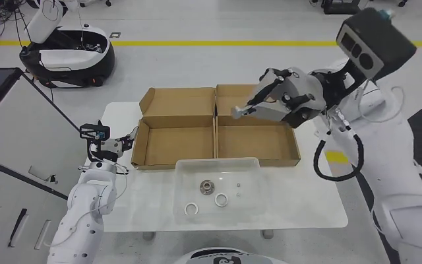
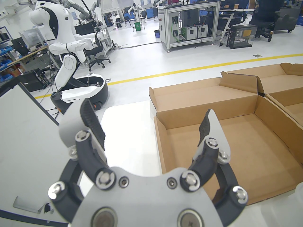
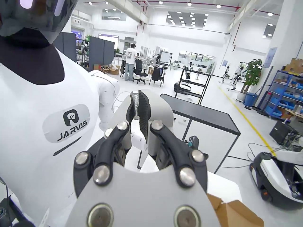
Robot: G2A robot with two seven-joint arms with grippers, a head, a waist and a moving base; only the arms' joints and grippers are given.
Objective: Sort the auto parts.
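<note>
Two open cardboard boxes stand side by side on the white table: the left box (image 1: 175, 144) and the right box (image 1: 257, 142). In front of them a clear plastic bin (image 1: 217, 165) holds a dark metal ring part (image 1: 207, 187), two white rings (image 1: 221, 199) (image 1: 191, 210) and small bits. My right gripper (image 1: 240, 111) hangs above the right box, shut on a threaded metal bolt (image 3: 135, 106). At the table's left edge my left gripper (image 2: 151, 124) stands open beside the left box (image 2: 227, 142), nothing between its fingers.
The table's front edge (image 1: 264, 226) runs just in front of the bin. Box flaps (image 1: 178, 102) stand up at the back. Another white robot on a wheeled base (image 1: 69, 56) stands on the floor beyond the table's far left corner.
</note>
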